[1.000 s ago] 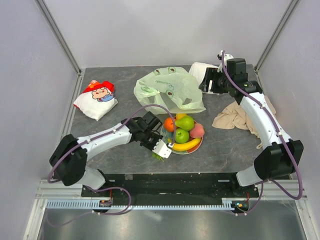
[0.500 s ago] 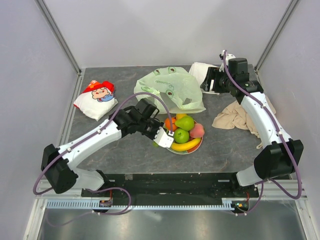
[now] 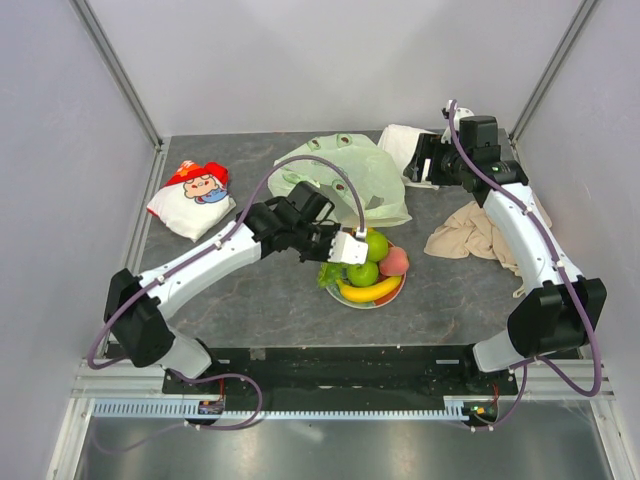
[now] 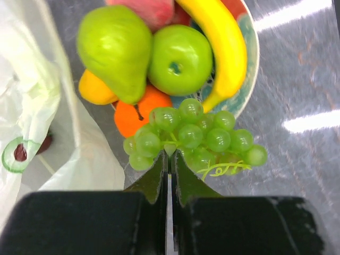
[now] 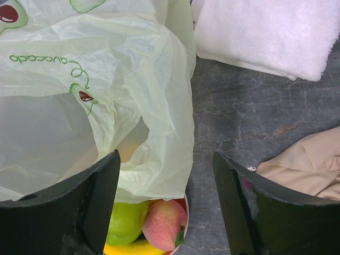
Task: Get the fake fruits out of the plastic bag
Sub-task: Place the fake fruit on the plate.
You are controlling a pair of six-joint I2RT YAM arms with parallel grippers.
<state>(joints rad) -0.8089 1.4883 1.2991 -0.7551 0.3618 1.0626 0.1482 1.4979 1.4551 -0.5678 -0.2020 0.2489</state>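
My left gripper (image 3: pixel 338 262) is shut on the stem of the green grape bunch (image 3: pixel 328 273) and holds it at the left edge of the flowered plate (image 3: pixel 401 288). In the left wrist view the grapes (image 4: pixel 194 135) hang from the closed fingertips (image 4: pixel 159 169) over the plate rim (image 4: pixel 251 61). On the plate lie a pear (image 4: pixel 114 50), green apple (image 4: pixel 178 59), banana (image 4: pixel 223 48), orange (image 4: pixel 139 116) and peach (image 3: pixel 394 262). The pale-green plastic bag (image 3: pixel 345 175) lies just behind the plate. My right gripper (image 3: pixel 420 160) is open and empty above the bag's right side (image 5: pixel 95 79).
A white folded towel (image 3: pixel 398 140) lies at the back right and a beige cloth (image 3: pixel 470 235) right of the plate. A red-and-white snack packet (image 3: pixel 195 195) lies at the left. The enclosure walls stand close on both sides.
My left arm has swung right and away from me with the grapes, from the plate's near-left side to its left edge. The right arm has barely moved.
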